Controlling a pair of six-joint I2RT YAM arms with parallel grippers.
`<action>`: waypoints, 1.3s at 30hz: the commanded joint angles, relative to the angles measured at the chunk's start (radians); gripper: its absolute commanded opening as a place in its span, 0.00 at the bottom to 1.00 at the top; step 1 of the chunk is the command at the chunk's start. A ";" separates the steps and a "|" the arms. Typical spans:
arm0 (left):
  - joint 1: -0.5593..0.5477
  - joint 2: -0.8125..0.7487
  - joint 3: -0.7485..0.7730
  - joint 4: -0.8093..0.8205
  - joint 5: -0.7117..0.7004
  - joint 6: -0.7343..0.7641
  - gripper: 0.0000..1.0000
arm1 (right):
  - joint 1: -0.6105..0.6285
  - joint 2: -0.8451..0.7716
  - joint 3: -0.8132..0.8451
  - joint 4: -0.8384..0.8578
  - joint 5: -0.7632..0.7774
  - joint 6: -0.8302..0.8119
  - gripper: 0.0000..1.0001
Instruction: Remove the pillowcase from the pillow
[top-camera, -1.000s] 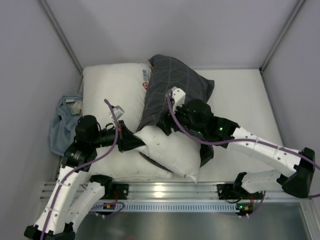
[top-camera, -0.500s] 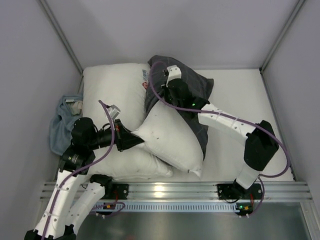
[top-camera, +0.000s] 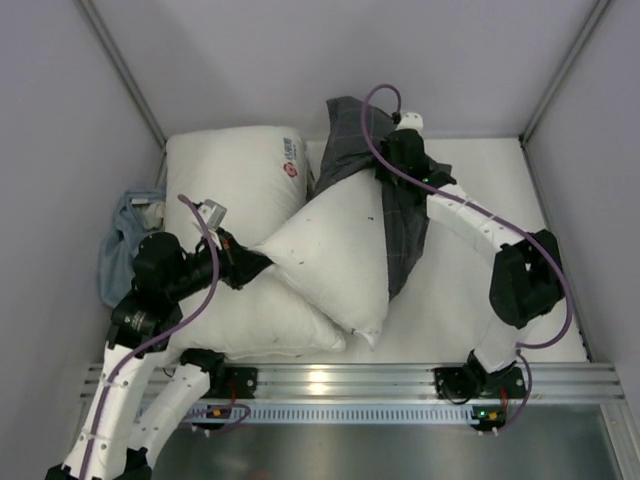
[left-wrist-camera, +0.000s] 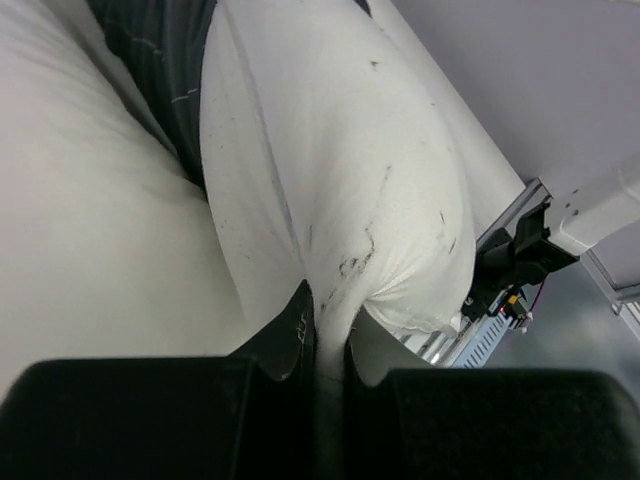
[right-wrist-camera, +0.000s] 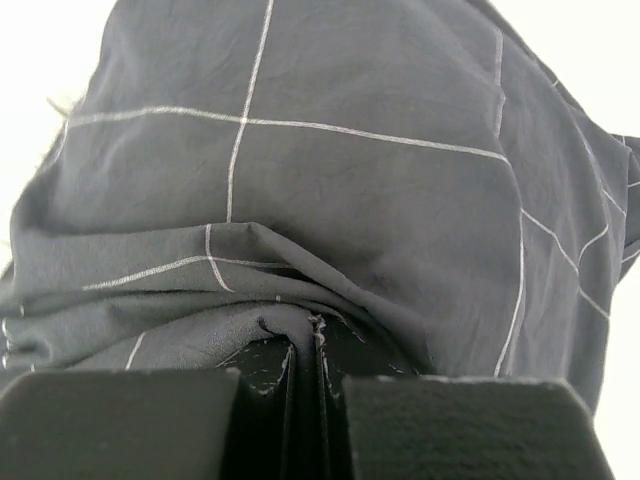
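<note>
The plump white pillow (top-camera: 330, 250) lies slanted across the middle, most of it bare, its far right end still inside the dark checked pillowcase (top-camera: 400, 215). My left gripper (top-camera: 250, 266) is shut on the pillow's near left corner; in the left wrist view the white pillow (left-wrist-camera: 340, 180) is pinched between the left gripper (left-wrist-camera: 325, 345). My right gripper (top-camera: 387, 168) is at the far end, shut on a fold of the pillowcase. The right wrist view shows the pillowcase (right-wrist-camera: 350, 150) bunched in the right gripper (right-wrist-camera: 318, 365).
A second white pillow with a red logo (top-camera: 235, 170) lies under and left of the first. A crumpled blue cloth (top-camera: 120, 250) sits at the left wall. Grey walls close in on three sides; a metal rail (top-camera: 330, 385) runs along the near edge.
My right gripper moved from the pillow's middle to the far end, shut on the pillowcase and drew it back, baring more white pillow. The left gripper kept its hold and shifted slightly left.
</note>
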 joint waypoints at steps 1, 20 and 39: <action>-0.014 -0.015 0.097 -0.079 -0.021 -0.012 0.00 | -0.195 -0.085 -0.102 0.001 0.400 -0.054 0.00; -0.016 0.705 0.417 0.220 -0.287 0.018 0.99 | 0.157 -0.610 -0.432 -0.303 0.665 0.019 0.31; -0.604 0.408 -0.022 0.195 -0.444 -0.103 0.99 | 0.114 -0.705 -0.222 -0.385 0.221 0.044 0.94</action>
